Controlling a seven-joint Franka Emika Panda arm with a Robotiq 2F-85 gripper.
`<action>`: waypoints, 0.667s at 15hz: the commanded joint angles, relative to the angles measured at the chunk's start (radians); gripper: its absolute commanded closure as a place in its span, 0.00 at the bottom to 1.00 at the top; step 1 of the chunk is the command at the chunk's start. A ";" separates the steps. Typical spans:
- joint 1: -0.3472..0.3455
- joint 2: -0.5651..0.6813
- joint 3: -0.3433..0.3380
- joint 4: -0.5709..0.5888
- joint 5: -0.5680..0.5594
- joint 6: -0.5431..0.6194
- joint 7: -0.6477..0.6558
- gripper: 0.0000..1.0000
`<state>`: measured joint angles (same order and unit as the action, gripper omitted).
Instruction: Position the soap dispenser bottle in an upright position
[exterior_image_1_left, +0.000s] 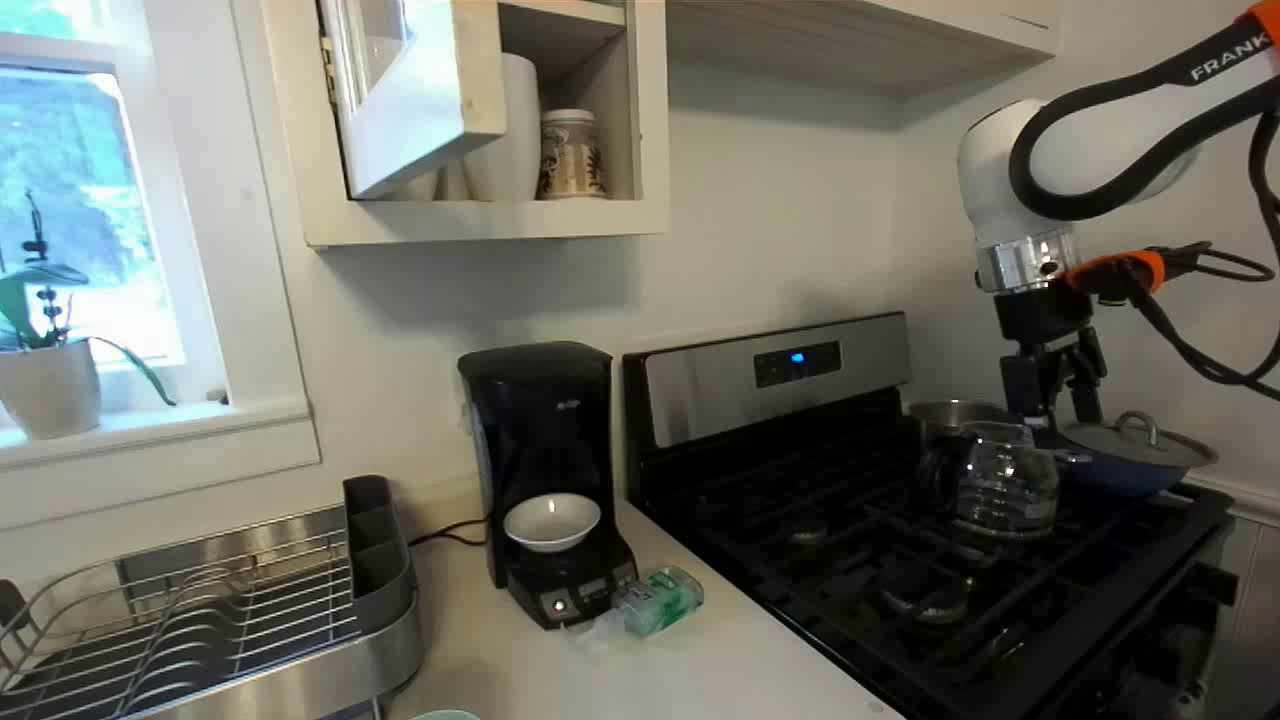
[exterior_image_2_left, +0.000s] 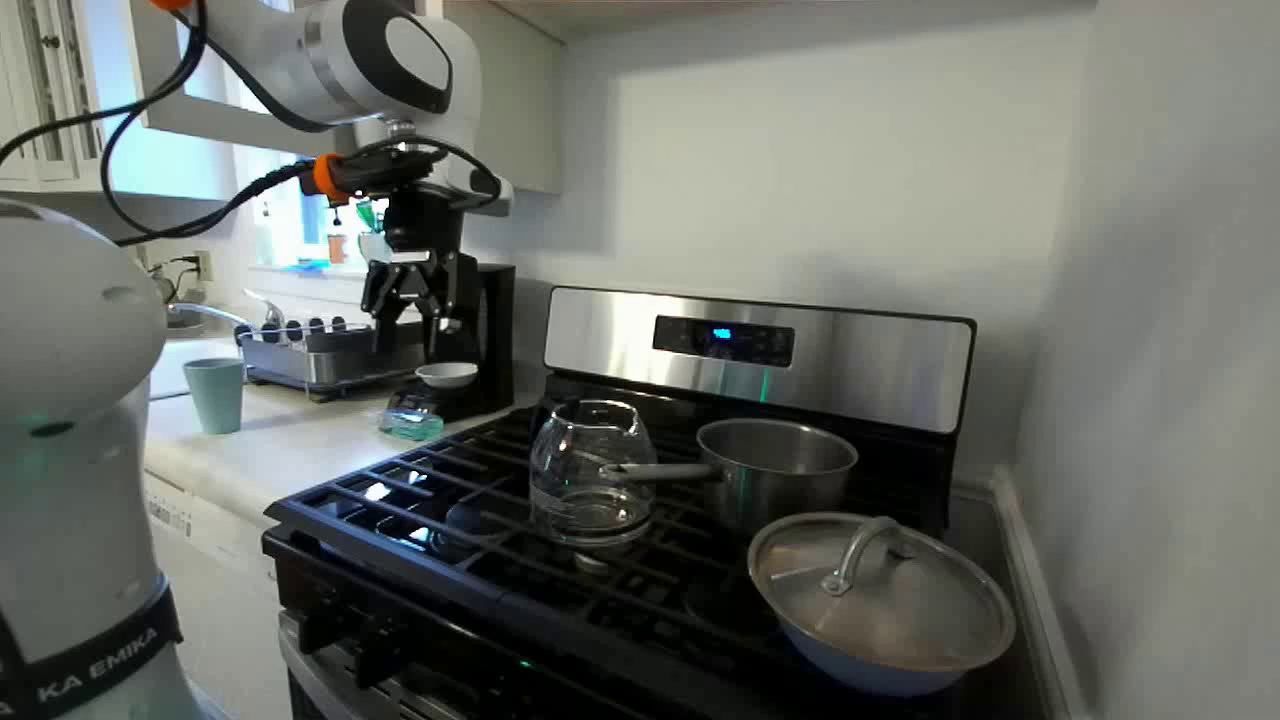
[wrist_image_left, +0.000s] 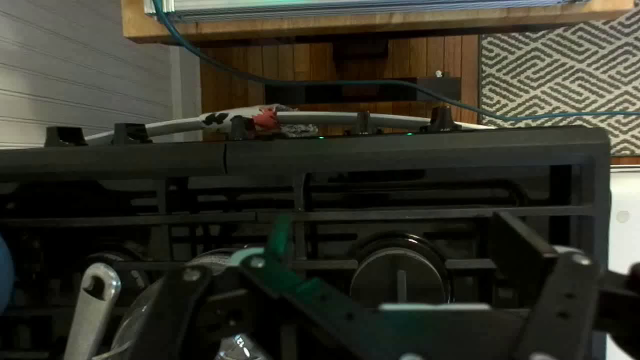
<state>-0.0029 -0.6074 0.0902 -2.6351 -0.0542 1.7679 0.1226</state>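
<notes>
Exterior view: soap bottle (exterior_image_1_left: 662, 602) lying flat, long axis horizontal, top apparently leftward; pincer (exterior_image_1_left: 1062, 415) wide, empty.

"Can you read the soap dispenser bottle (exterior_image_1_left: 662, 600) at six o'clock in an exterior view?"
"No, its print is blurred."
"And the coffee maker (exterior_image_2_left: 497, 322), nine o'clock in an exterior view?"
"Partly hidden behind the gripper (exterior_image_2_left: 410, 343)."
"Wrist view, eight o'clock?"
"The bottom edge cuts off a metal handle (wrist_image_left: 92, 310)."
</notes>
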 joint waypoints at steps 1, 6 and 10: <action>0.009 0.001 -0.008 0.002 -0.003 -0.003 0.004 0.00; 0.009 0.001 -0.008 0.002 -0.003 -0.003 0.004 0.00; 0.073 0.141 0.040 0.102 -0.080 -0.016 -0.112 0.00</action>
<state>0.0291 -0.5761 0.1052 -2.6175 -0.0880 1.7673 0.0614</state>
